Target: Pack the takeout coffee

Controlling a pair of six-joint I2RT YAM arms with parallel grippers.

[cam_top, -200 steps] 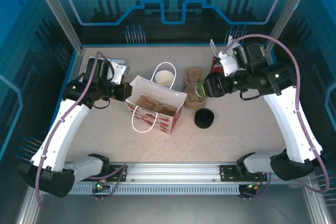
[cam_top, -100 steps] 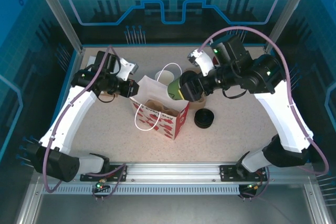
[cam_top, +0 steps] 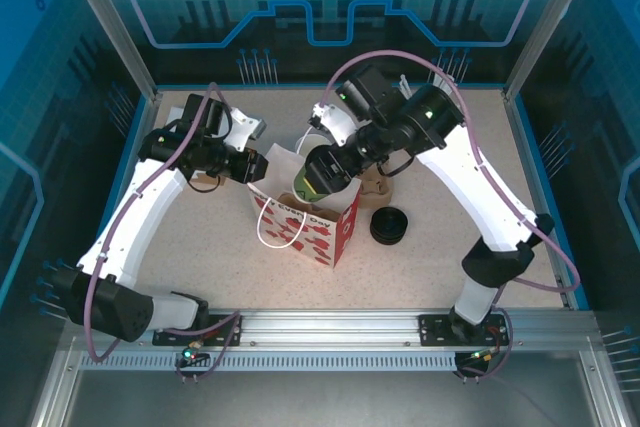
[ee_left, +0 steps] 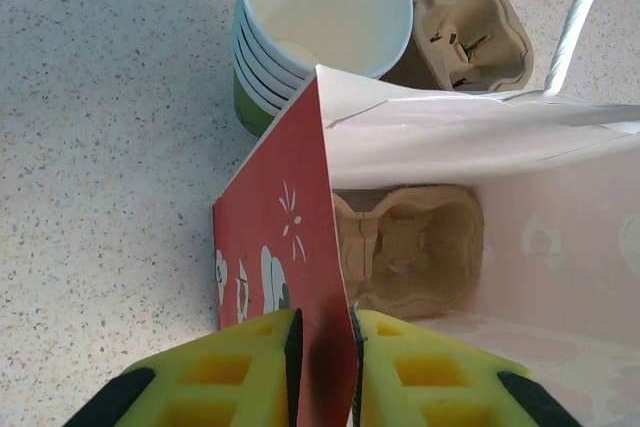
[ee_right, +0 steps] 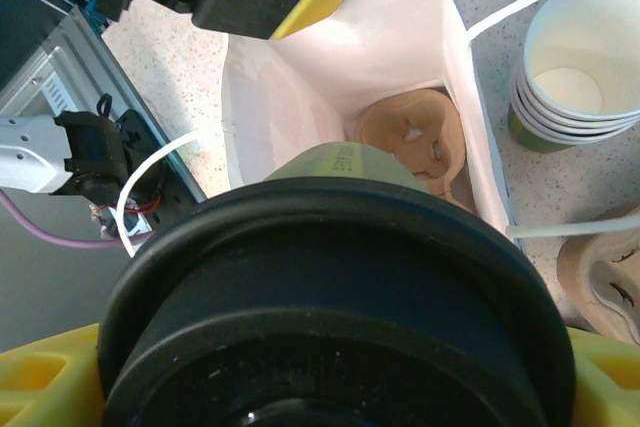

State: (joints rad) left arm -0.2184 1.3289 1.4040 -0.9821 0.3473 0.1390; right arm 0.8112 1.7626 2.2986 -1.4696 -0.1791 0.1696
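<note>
Right gripper (ee_right: 330,392) is closed on the takeout coffee (cam_top: 315,177), yellow pads flanking the black lid (ee_right: 340,297), green wall showing just past it. Cup hangs over the open mouth of the paper bag (cam_top: 330,225), which stands mid-table, a little left of centre. Long axis tilted, not plumb: lid up and to the right toward the wrist, base down and to the left into the bag. In the right wrist view a round well of the cardboard cup carrier (ee_right: 410,137) on the bag floor shows just beyond the cup's base, so the target lies roughly along the cup's own axis, lower down. Judgement: the coming move is a descent along that line, with the cup brought upright so the base seats in the well and clears the bag's white inner walls. Left gripper (ee_left: 325,367) is at the bag's left edge, jaws narrow, the red printed wall between the pads; cannot tell whether it pinches or only flanks it. Stack of lidless cups (ee_left: 320,7) sits just beyond the bag's far side; stack of black lids (cam_top: 389,226) right of the bag.
</note>
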